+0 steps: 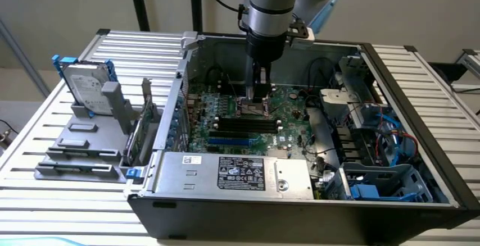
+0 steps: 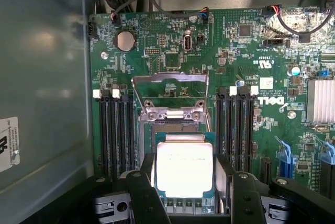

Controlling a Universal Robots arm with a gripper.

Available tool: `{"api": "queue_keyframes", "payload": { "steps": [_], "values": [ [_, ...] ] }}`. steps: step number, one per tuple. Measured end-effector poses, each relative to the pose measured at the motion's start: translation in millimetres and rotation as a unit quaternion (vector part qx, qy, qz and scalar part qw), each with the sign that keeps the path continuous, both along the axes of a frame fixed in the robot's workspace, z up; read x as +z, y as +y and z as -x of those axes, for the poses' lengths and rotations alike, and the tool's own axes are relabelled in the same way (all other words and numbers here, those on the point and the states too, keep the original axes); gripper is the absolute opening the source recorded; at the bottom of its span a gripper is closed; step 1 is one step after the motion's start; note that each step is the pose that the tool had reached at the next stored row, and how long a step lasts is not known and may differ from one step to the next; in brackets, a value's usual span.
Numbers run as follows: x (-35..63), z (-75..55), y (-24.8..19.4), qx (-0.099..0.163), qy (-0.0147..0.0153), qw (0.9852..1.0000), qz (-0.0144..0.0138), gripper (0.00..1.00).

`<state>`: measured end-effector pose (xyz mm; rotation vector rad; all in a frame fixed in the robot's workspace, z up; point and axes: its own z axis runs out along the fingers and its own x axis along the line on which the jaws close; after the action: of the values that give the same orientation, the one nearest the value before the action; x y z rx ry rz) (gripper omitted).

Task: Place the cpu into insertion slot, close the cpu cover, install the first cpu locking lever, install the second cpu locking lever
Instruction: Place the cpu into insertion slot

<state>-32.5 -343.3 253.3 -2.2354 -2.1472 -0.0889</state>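
**CPU at the socket, cover swung clear**

I have the gripper (image 2: pixel 184 185) closed to the chip's width. Its black fingers (image 2: pixel 144 195) press on two opposite edges of the CPU (image 2: pixel 184 167), which sits flat between them. By my reading the chip is over the near part of the CPU socket (image 2: pixel 175 126), whose dark far edge shows just past it. Whether it is fully seated I cannot tell.

To do this well I want the chip level and square to the socket rim, lowered straight with no sideways push. I would let go only once it rests evenly.

Just beyond the fingertips, the CPU cover (image 2: pixel 154 114) stands hinged open, its window frame lying back over the motherboard (image 2: pixel 172 41). That edge is close, so there is little room for travel forward. Memory slots (image 2: pixel 112 135) run alongside each finger, near but apart. The grey case wall (image 2: pixel 47 77) is well off to one side. Straight up is the open way.
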Motion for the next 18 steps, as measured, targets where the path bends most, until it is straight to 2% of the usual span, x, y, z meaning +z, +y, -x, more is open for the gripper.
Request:
{"api": "queue_keyframes", "payload": {
  "steps": [3,8,10,13,18],
  "values": [
    [-5.4,1.9,0.3,0.000,-0.0029,1.0000,-0.0006,0.54],
    [-14.2,5.1,1.6,0.001,-0.0106,0.9999,-0.0007,0.54],
    [-17.1,5.9,3.2,0.001,-0.0129,0.9999,-0.0007,0.54],
    [-20.8,6.4,5.8,0.002,-0.0144,0.9999,-0.0008,0.54],
    [-27.7,6.5,7.7,0.003,-0.0146,0.9999,-0.0007,0.54]
  ]
}}
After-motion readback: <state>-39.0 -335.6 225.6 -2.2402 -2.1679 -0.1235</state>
